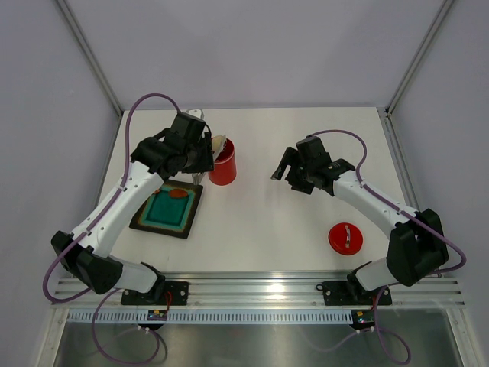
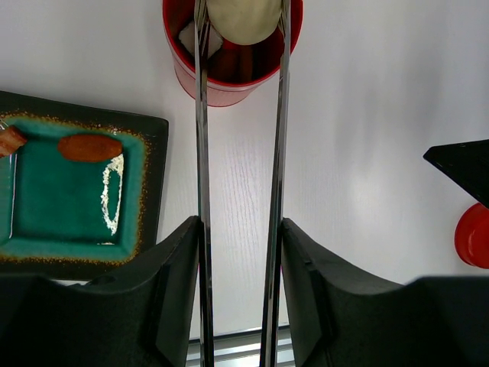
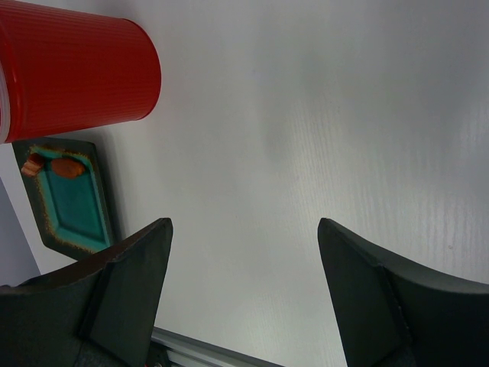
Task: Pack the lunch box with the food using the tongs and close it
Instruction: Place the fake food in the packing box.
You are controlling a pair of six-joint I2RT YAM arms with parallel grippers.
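Tongs (image 2: 200,153), cream ball (image 2: 243,19) and lunch box (image 2: 221,90) are cut off at top.

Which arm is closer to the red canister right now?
Left. The left gripper holds the tongs, their tips over the red canister mouth with a cream ball between them. The right gripper hangs open to the canister's right, apart from it.

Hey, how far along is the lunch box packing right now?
Done: at least one white piece lies inside the lunch box. In hand: the left gripper holds the tongs, which pinch a cream ball over the open box. Left: an orange piece on the tray, and the lid lying on the table. The right gripper is open, empty.
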